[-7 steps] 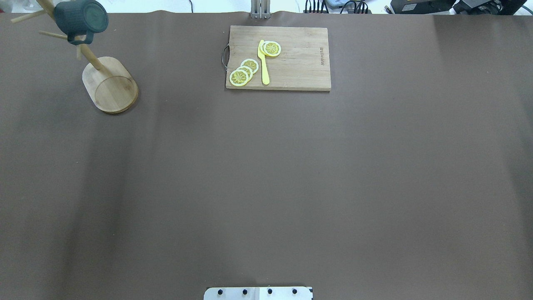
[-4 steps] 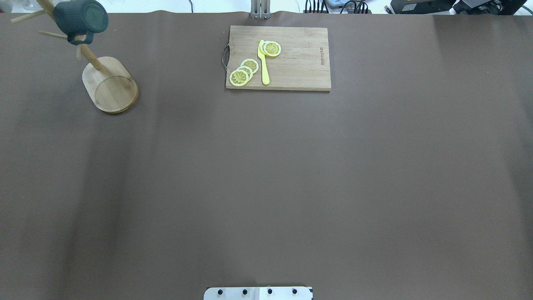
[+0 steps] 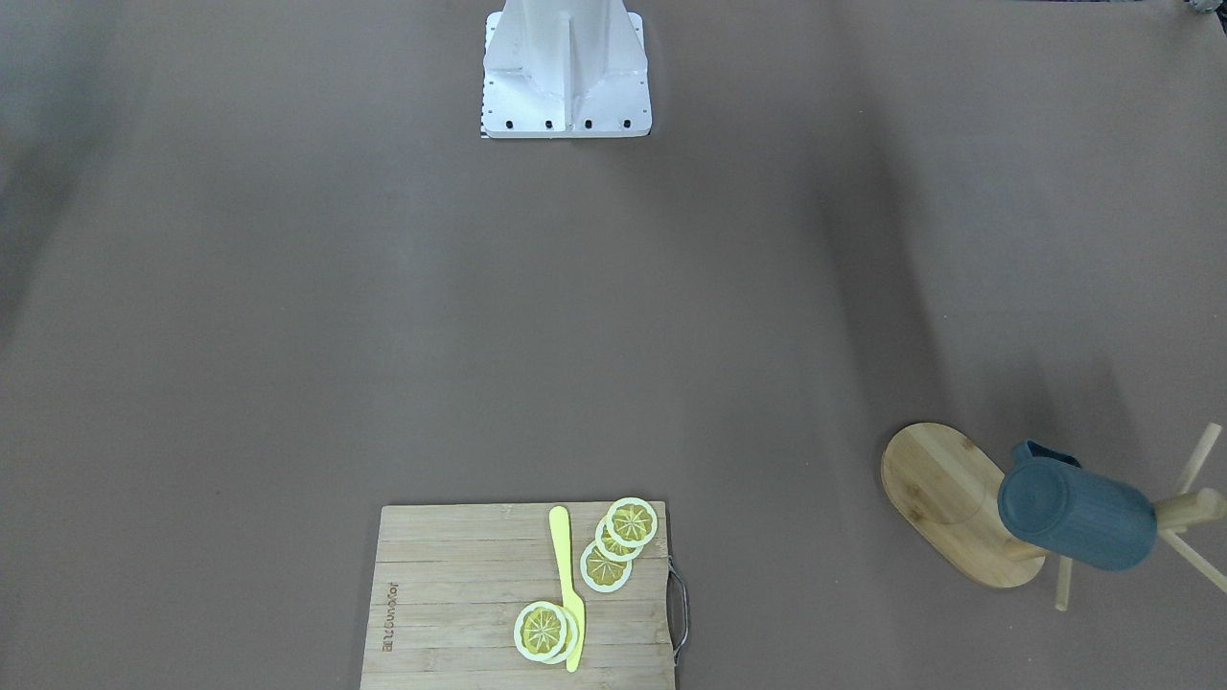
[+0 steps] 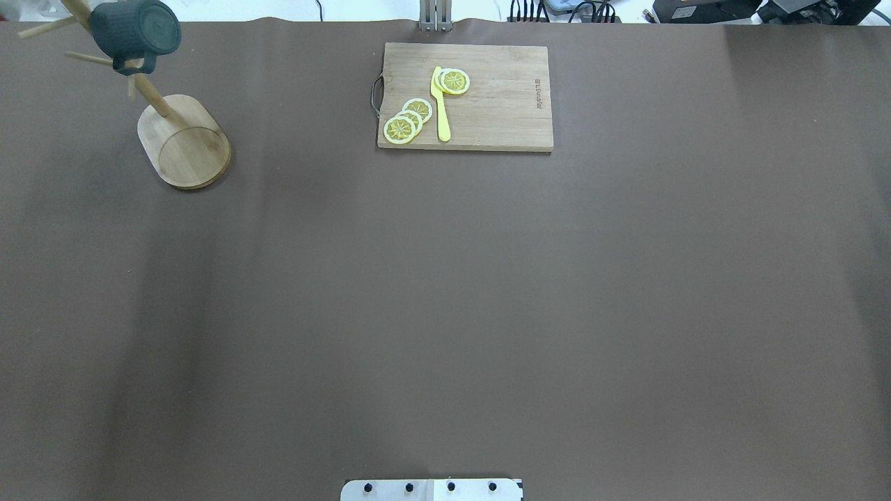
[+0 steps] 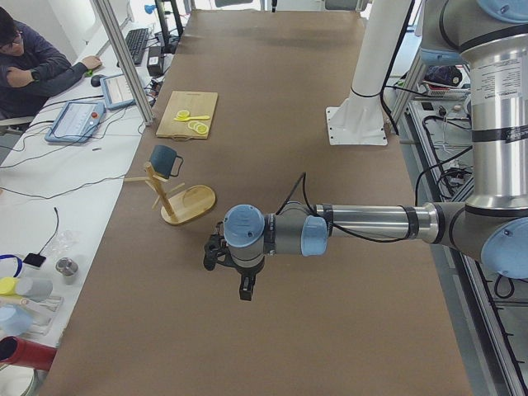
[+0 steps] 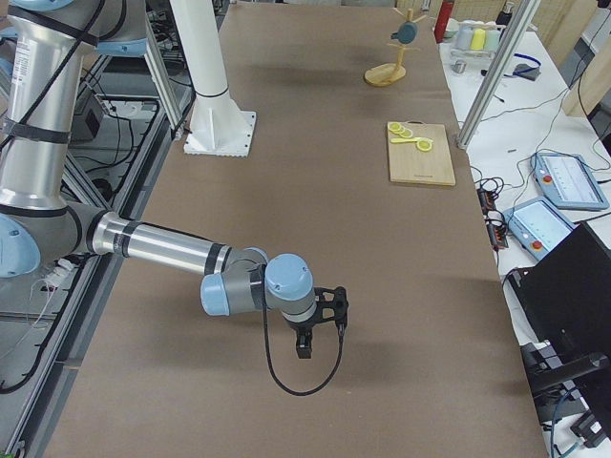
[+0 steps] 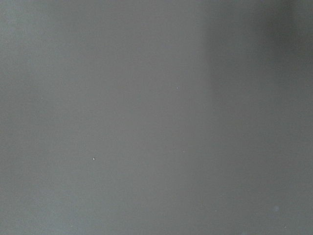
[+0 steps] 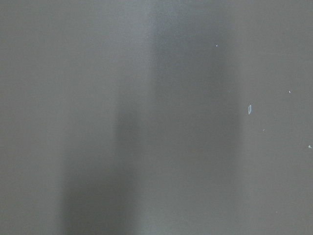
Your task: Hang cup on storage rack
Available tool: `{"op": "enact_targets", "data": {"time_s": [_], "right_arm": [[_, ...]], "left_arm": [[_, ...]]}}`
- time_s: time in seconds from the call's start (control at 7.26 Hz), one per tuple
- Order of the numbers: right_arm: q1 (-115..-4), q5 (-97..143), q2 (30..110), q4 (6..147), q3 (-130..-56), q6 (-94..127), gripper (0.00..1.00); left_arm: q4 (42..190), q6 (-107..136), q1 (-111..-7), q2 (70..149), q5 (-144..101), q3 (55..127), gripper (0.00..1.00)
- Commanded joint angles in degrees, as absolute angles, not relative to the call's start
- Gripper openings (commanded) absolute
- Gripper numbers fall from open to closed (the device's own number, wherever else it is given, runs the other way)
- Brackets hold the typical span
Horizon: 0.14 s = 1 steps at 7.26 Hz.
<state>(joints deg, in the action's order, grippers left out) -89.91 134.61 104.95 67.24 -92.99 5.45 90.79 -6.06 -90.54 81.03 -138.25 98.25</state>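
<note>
Table (image 4: 445,278) from above, the front and both ends. The cup (image 4: 136,28) hangs mouth-first over a peg high on the rack (image 4: 184,142), at the far left corner of the table as the robot sees it. It is tipped nearly onto its side, its flat bottom turned toward the other end of the table, clear of the table and of both arms. The rack stands upright on its oval base, its post leaning out of the overhead view's upper left corner.

A cutting board (image 4: 487,104) lies at the far middle of the table, well apart from the rack. It carries lemon slices (image 4: 411,118) and a yellow knife (image 4: 440,104).

The left gripper (image 5: 246,290) points down over bare table, nearer the robot than the rack and apart from it. The right gripper (image 6: 304,348) points down over bare table toward the opposite end, well apart from the board. Each shows in a side view only, so whether its fingers are spread or pressed together cannot be told. Both wrist views show only the brown table cover
</note>
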Motion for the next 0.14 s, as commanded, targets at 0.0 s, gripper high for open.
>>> {"op": "enact_targets", "data": {"time_s": [0.0], "right_arm": [[-89.91, 134.74, 104.94, 67.24, -93.16, 5.45, 1.0]], "left_arm": [[90.79, -6.06, -90.53, 80.86, -138.25, 98.44, 0.99]]}}
